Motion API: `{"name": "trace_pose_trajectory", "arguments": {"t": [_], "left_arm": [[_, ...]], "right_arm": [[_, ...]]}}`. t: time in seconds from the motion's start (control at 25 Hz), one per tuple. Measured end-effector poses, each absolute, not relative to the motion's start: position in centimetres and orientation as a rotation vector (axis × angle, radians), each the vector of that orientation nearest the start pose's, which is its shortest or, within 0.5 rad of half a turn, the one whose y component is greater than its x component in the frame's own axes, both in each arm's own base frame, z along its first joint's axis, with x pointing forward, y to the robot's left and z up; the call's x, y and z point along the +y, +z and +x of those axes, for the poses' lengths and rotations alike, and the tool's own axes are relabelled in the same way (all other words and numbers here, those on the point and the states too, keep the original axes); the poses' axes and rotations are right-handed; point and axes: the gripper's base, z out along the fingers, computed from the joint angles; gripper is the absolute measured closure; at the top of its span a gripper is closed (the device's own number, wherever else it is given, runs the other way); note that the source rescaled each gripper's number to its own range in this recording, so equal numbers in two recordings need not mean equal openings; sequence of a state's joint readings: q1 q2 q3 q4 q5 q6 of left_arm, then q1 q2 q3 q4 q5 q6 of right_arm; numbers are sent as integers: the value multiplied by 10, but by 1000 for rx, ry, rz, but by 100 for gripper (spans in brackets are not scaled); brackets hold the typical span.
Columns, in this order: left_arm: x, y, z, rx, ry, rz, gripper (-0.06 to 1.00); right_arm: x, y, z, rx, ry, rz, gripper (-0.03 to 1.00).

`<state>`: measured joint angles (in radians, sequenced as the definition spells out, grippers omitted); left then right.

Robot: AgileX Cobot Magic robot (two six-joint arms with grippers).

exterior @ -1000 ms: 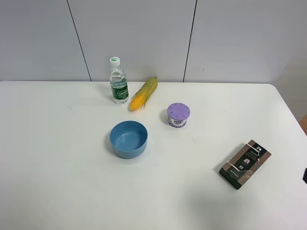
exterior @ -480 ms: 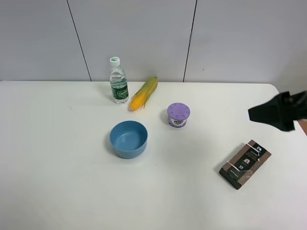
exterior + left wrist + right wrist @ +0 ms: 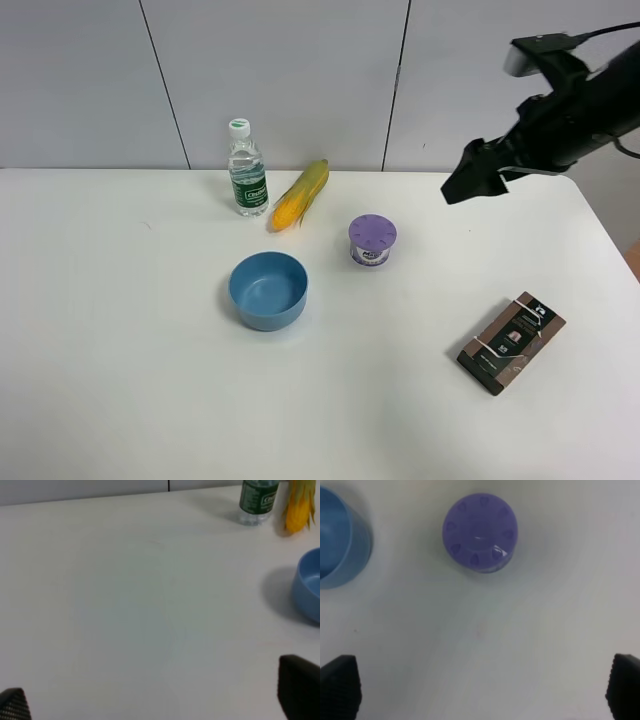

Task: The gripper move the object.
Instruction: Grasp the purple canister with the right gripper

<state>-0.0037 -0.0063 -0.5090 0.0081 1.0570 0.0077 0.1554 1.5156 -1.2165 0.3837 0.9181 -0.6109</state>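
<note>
The object, a small round tub with a lilac-purple lid (image 3: 372,238), stands upright on the white table (image 3: 120,330) right of the blue bowl (image 3: 267,290). It also shows in the right wrist view (image 3: 480,532), seen from above. My right gripper (image 3: 468,183) hangs in the air to the right of the tub and above it, clear of it. Its fingertips (image 3: 340,685) stand wide apart, so the right gripper (image 3: 482,687) is open and empty. My left gripper (image 3: 155,700) is open and empty over bare table; it is out of the high view.
A water bottle (image 3: 247,170) and a corn cob (image 3: 300,195) stand at the back, behind the bowl. A brown flat packet (image 3: 511,342) lies front right. The left wrist view shows the bowl (image 3: 310,585), bottle (image 3: 257,500) and corn (image 3: 299,505).
My right arm came in from the right edge and rose up and to the left, toward the tub. The tub and the other things have not moved.
</note>
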Motion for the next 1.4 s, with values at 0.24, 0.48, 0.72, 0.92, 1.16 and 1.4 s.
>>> {"name": "trace_pose_trajectory", "arguments": {"t": [0.24,0.48,0.72,0.92,1.16,1.4], "left_arm": [[1,280,-7,2025,12,11,-6],[1,280,-7,2025,12,11,-6],[1,280,-7,2025,12,11,-6],[1,280,-7,2025,12,11,-6],[1,280,-7,2025,12,11,-6],[1,280,-7,2025,12,11,-6]], "right_arm": [[126,257,347,2597,257,-921,-3],[148,214,386,2642,232,-932,-3],[158,179,401,2651,198,-963,-3],[171,160,402,2651,182,-1018,-3],[179,142,402,2651,161,-1061,-3],[181,127,405,2654,139,-1078,-3]]}}
